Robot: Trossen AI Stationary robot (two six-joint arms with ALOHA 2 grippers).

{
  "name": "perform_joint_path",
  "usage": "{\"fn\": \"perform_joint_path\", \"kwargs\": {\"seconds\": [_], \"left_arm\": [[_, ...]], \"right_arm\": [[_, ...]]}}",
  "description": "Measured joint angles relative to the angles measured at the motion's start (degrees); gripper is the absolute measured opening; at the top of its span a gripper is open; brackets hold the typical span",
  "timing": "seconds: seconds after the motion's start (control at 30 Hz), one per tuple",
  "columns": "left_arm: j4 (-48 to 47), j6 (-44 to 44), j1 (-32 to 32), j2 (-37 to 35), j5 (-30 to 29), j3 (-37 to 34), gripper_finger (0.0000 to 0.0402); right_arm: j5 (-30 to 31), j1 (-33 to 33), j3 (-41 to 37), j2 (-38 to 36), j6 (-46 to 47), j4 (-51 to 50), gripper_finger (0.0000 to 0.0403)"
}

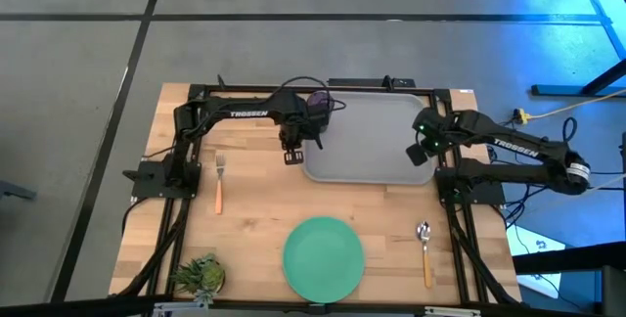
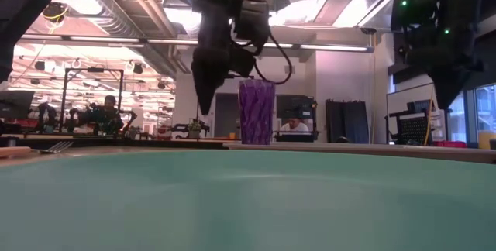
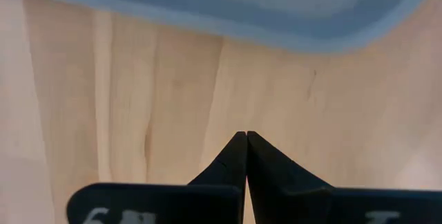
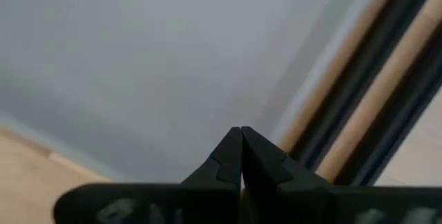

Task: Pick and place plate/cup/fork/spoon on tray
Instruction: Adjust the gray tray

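The left gripper [image 1: 291, 155] is hanging pinched shut and empty over bare wood just off the tray [image 1: 377, 160], whose far-left corner is carrying the cup [image 1: 319, 103]. The right gripper [image 1: 422, 153], likewise closed, is waiting above the tray's right rim, leaving the plate [image 1: 324, 257] and spoon [image 1: 424, 250] lying near the worktop's front edge and the fork farther back on the left, seemingly next for pickup.

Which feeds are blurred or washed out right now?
Low view: plate fills the foreground as a soft green blur; cup stays sharp against bright ceiling lights. Left wrist view: tray rim out of focus. High view: blue glare at the upper right.
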Motion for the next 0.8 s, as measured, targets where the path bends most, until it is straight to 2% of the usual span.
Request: {"fn": "perform_joint_path", "kwargs": {"seconds": [0.1, 0.23, 0.47, 0.53, 0.67, 0.8], "left_arm": [[3.20, 0.07, -0.06, 0.00, 0.06, -1.64, 0.0000], [4.49, 0.15, -0.07, 0.00, -0.27, -2.17, 0.0001], [4.57, 1.24, -0.07, 0.00, -0.34, -2.17, 0.0001], [4.47, 1.22, -0.07, 0.00, -0.32, -2.17, 0.0001], [3.38, 0.89, 0.06, 0.00, -0.11, -2.17, 0.0001], [4.02, 3.40, 0.33, 0.00, 2.92, -2.17, 0.0001]], "right_arm": [[0.20, -2.75, -1.26, 0.00, -1.95, 0.33, 0.0013], [4.58, -5.76, -3.89, 0.00, -3.00, 1.54, 0.0013], [4.90, -10.06, -3.66, 0.31, -4.57, 2.64, 0.0013], [3.26, -10.41, -3.66, 0.31, -0.98, 3.55, 0.0013], [-4.55, -10.87, -3.66, 0.34, 1.60, 5.45, 0.0013], [-9.87, -10.87, -3.66, 0.42, 3.64, 9.09, 0.0013]]}}
